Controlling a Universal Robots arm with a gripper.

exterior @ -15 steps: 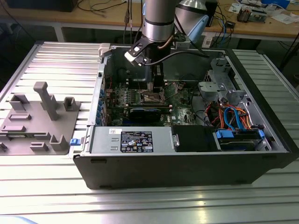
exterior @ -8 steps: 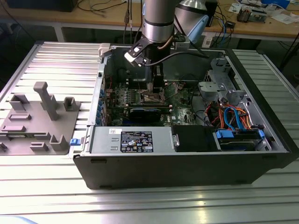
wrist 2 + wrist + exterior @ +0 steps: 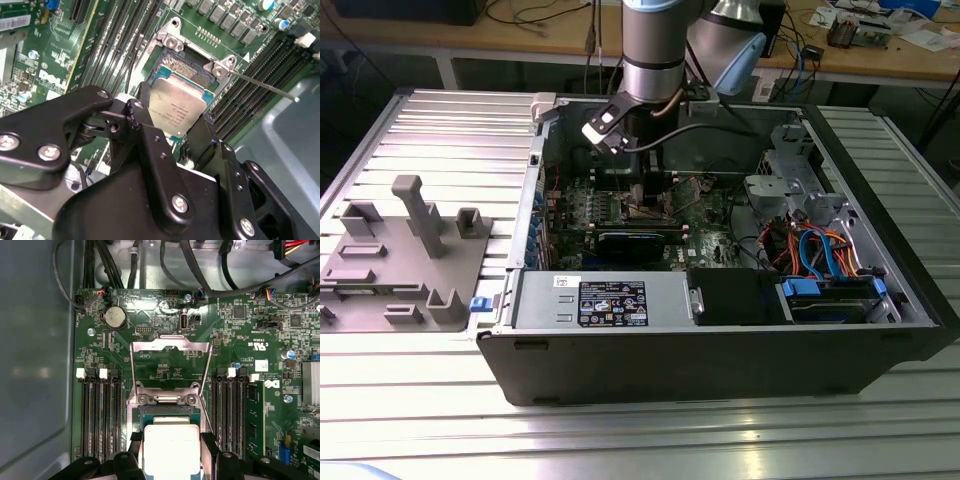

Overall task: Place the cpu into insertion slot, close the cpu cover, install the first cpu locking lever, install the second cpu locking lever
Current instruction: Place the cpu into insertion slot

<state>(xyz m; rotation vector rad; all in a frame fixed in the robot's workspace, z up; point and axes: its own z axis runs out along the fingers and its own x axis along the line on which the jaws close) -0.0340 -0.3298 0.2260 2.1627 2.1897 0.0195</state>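
Note:
In both wrist views my gripper is shut on the cpu, a silver square chip pinched at two opposite edges by the black fingers. The cpu hangs tilted just over the insertion slot, whose dark pin field shows beyond the chip; whether they touch I cannot tell. The cpu cover is swung open and lies back over the green board. One thin locking lever sticks out free beside the socket. In the exterior view the arm reaches down into the computer case.
Black memory slots flank the socket on both sides. Cables run along the board's far edge. The case wall, power supply and drive cage with orange and blue wires crowd the arm. A grey fixture stands outside the case.

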